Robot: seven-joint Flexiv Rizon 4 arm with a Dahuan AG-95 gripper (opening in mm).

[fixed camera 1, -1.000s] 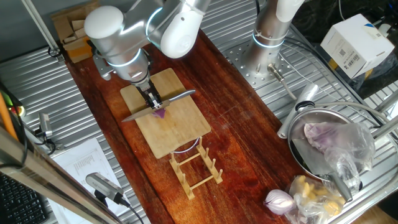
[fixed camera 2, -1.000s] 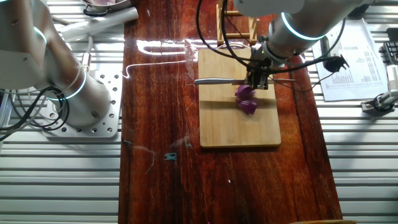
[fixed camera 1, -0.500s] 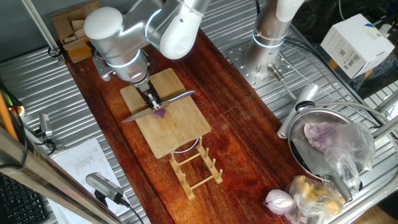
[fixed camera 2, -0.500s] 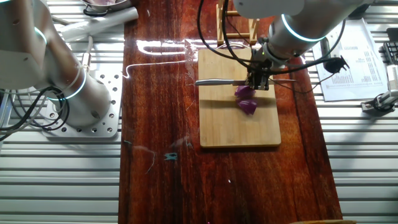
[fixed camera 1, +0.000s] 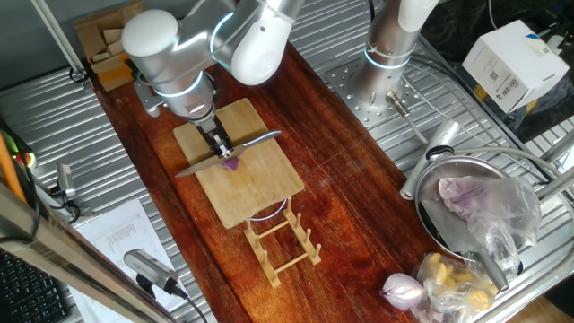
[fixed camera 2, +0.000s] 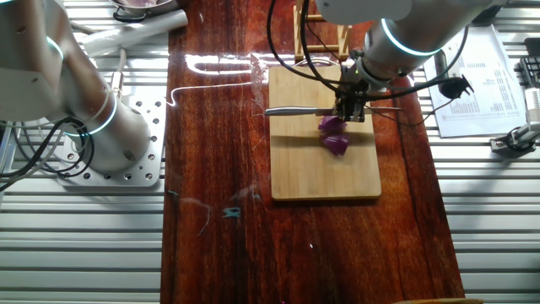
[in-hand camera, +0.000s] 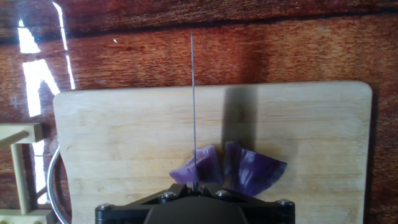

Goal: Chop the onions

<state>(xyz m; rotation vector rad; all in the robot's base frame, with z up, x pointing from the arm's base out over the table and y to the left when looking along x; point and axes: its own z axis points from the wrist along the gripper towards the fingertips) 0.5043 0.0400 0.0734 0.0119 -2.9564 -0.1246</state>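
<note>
The onion shows as purple wedge pieces on a bamboo cutting board, also in one fixed view and the other fixed view. My gripper is shut on a knife. In the hand view the blade stands edge-on, running away from me, with its near end above the left onion piece. A second piece lies just right of the blade. In the other fixed view the gripper holds the knife across the board's far half.
A wooden rack stands just past the board's end. A pan holds a plastic-wrapped purple lump. A whole red onion lies near it. A second arm's base and a white box stand on the metal surface.
</note>
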